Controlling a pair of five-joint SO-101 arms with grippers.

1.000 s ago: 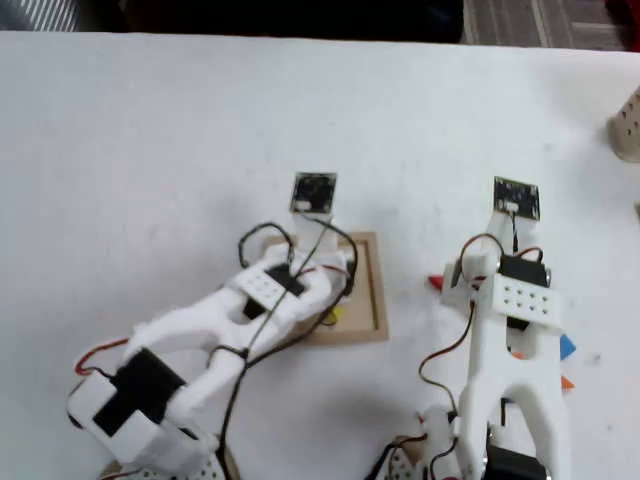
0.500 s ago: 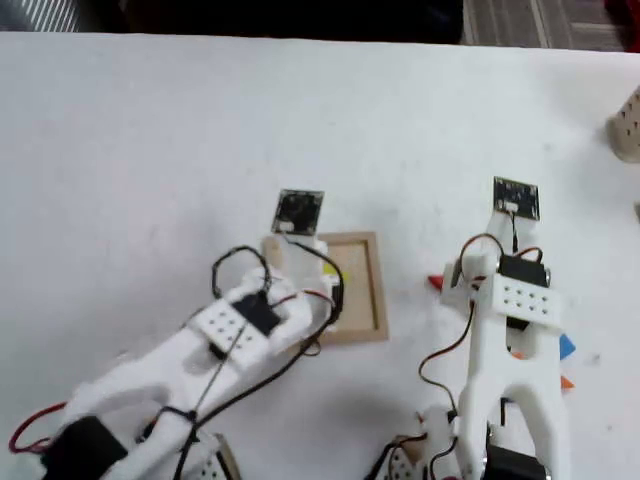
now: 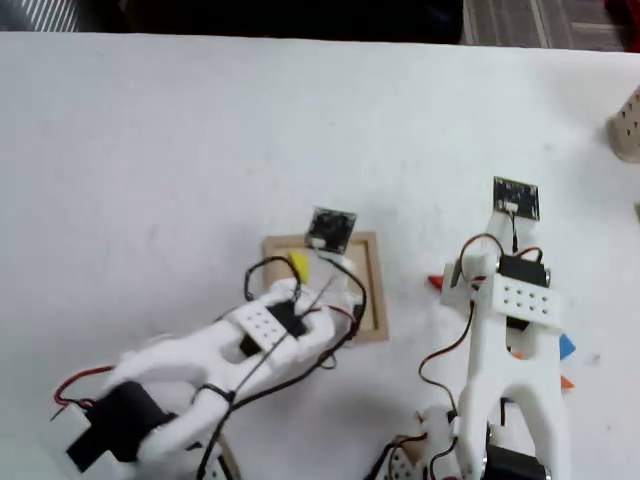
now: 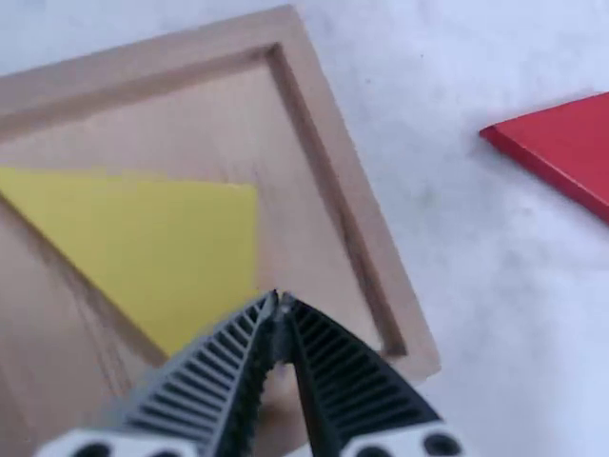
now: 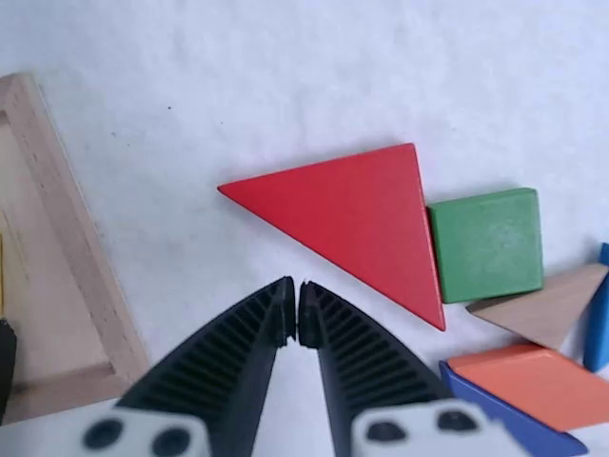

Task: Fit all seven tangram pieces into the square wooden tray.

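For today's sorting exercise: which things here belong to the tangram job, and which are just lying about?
Job: wooden tray, yellow triangle, red triangle, green square, tan triangle, orange piece, blue piece.
Lying about: perforated beige block at the high view's right edge.

Yellow tri (image 4: 157,243) flat in wooden tray (image 4: 347,190); red tri (image 5: 354,219) & green sq (image 5: 485,245) side by side outside it.
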